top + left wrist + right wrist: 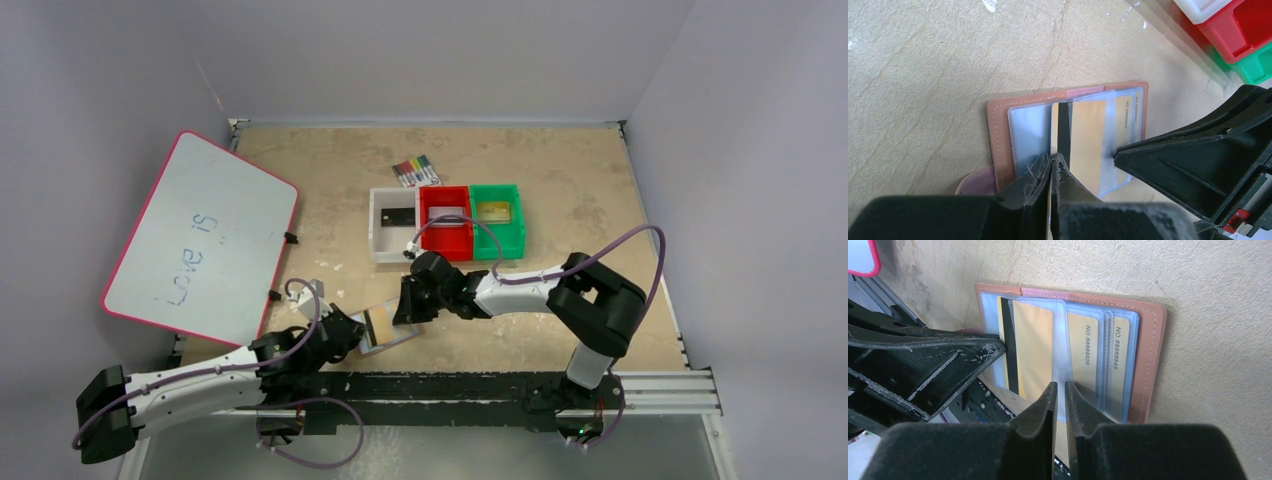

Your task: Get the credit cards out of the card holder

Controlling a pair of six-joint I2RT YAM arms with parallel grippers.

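Observation:
The tan card holder (385, 325) lies open near the table's front edge, between both arms. A gold credit card (1088, 145) with a dark stripe lies over its left clear pocket, and its striped left edge sticks out past the pocket. My left gripper (1053, 159) is shut, with its tips against this card's striped edge (1009, 340). I cannot tell whether it pinches the card. My right gripper (1060, 387) is shut, with its tips against a clear pocket of the card holder (1153, 340). Two more gold cards (1089, 350) sit in the right pockets.
White (376, 232), red (445, 240) and green (500, 240) bins stand in a row mid-table, with a card in each. A pack of markers (416, 171) lies behind them. A red-rimmed whiteboard (200, 240) leans at the left. The metal rail (500, 385) runs along the near edge.

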